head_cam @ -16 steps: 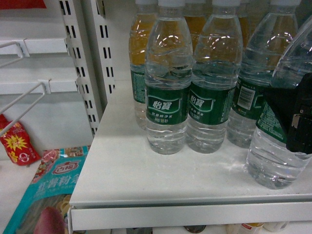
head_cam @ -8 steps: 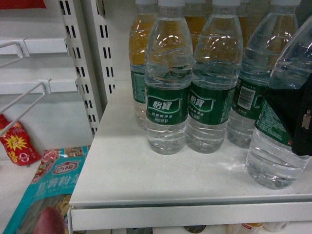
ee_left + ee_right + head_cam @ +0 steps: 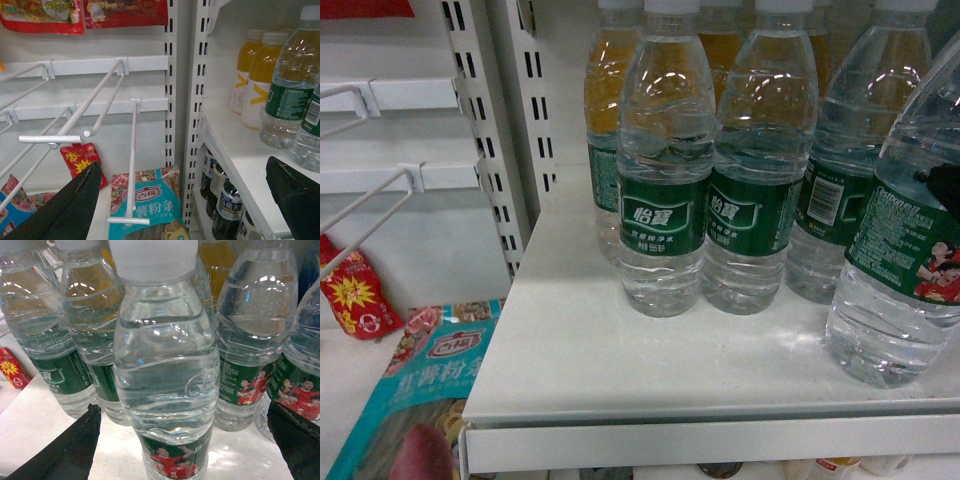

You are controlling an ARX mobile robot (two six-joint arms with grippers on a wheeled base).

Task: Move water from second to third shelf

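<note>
Several water bottles crowd the white shelf [image 3: 620, 360]. The water [image 3: 905, 240] stands upright at its front right edge. Right gripper [image 3: 185, 440] is spread wide, holding nothing, the bottle centred between its fingers, untouched. Judged step: release or approach. Next move calls for a straight travel without toppling neighbours. Left gripper [image 3: 185, 200] idles open, well apart.

Head view, white shelf [image 3: 620, 370]: four water bottles [image 3: 664, 180] with green labels in clear sight; behind them at least two amber drink bottles [image 3: 608, 80], others hidden. Left wrist view: two yellow drink bottles [image 3: 260, 80]; at least three dark bottles [image 3: 227, 207] on shelf below; one teal snack bag [image 3: 147, 197].
</note>
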